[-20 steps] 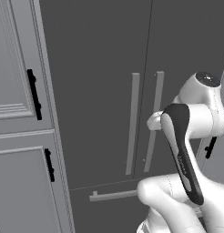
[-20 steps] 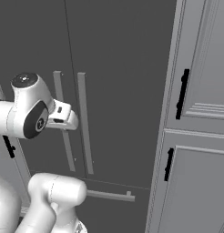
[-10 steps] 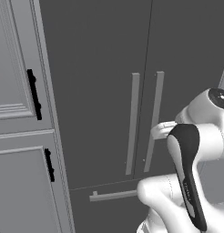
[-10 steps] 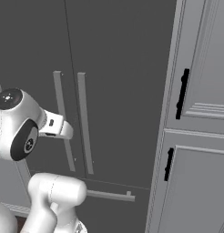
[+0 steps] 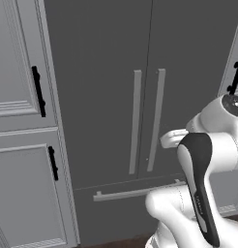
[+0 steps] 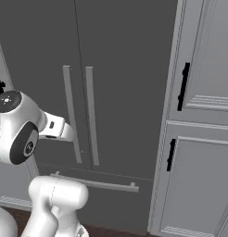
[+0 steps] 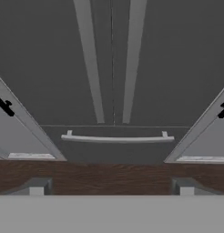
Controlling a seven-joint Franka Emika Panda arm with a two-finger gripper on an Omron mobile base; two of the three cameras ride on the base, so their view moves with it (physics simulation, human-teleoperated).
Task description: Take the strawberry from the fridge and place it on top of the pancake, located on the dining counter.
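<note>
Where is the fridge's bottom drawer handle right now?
The drawer handle runs sideways across the middle of the hand view, just below the two long door handles of the closed fridge, with the wooden floor beneath it.

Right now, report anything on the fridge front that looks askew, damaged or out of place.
Nothing stands out. The fridge has both doors shut and flush, its two long bar handles hang straight and parallel, and the bottom drawer handle sits level.

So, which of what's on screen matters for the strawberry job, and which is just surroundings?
Job:
- fridge, doors shut
- its bar handles
- gripper, open

Surroundings:
- panelled cabinets with black handles
- fridge's bottom drawer
- wood floor
</note>
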